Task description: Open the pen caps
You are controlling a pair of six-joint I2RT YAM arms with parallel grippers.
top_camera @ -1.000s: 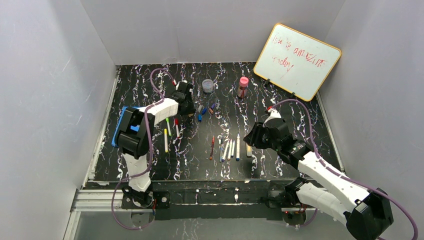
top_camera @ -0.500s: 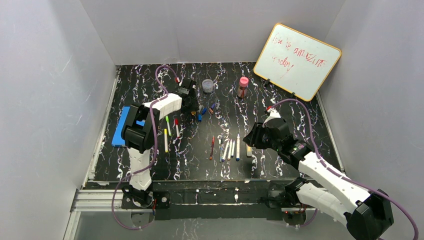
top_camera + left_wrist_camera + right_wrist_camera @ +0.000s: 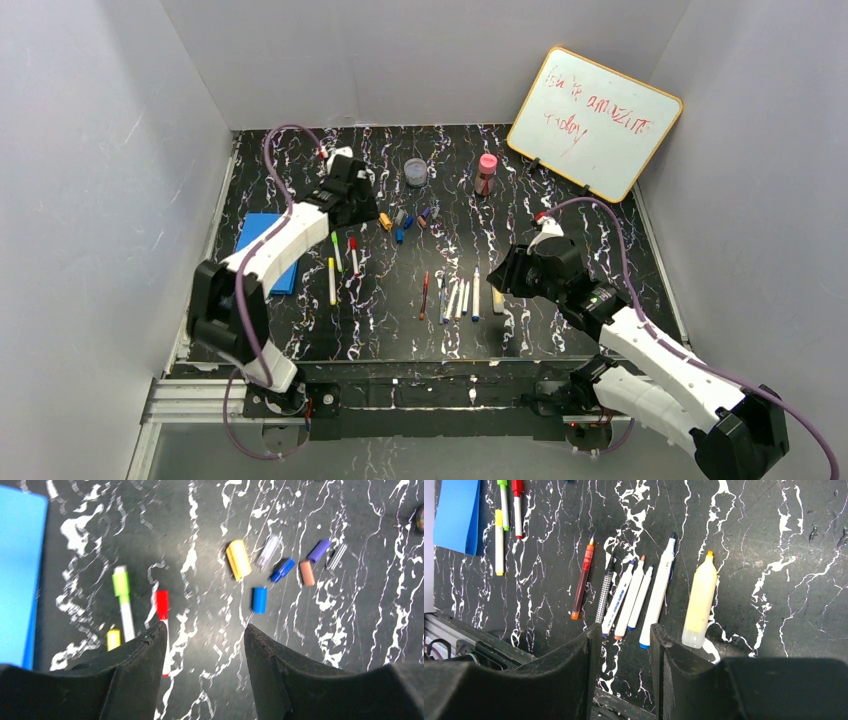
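My left gripper [image 3: 205, 632] hangs above the left part of the desk [image 3: 380, 325], jaws roughly half open and nothing between them. Loose caps [image 3: 283, 570] lie scattered on the desk to the far right of my fingers [image 3: 145, 665]: a yellow cap [image 3: 238, 559], a clear cap [image 3: 269, 552] just beside it, two blue caps [image 3: 259, 600], a brown cap [image 3: 306, 573] and a purple cap [image 3: 318, 550]. Left of that scatter three pens lie side by side with their caps still on: a green-capped pen [image 3: 122, 600], a red-capped pen [image 3: 162, 607] that runs under my left fingertip in the wrist view, and a yellow pen [image 3: 113, 639] a little nearer. A blue pad [image 3: 17, 575] lies flat at the left edge, apart from the pens

My right gripper [image 3: 624, 630] hovers over the near right part of the desk, jaws parted and empty. Under it a row of pens lies side by side, bare tips pointing far: a thin red pen [image 3: 582, 580] on the left, a checked pen [image 3: 604, 590], four white markers [image 3: 659, 590] and a yellow highlighter [image 3: 700, 600] on the right

At the far side stand a jar [image 3: 415, 172] and a pink-capped bottle [image 3: 486, 172], with a whiteboard [image 3: 595, 120] propped in the far right corner
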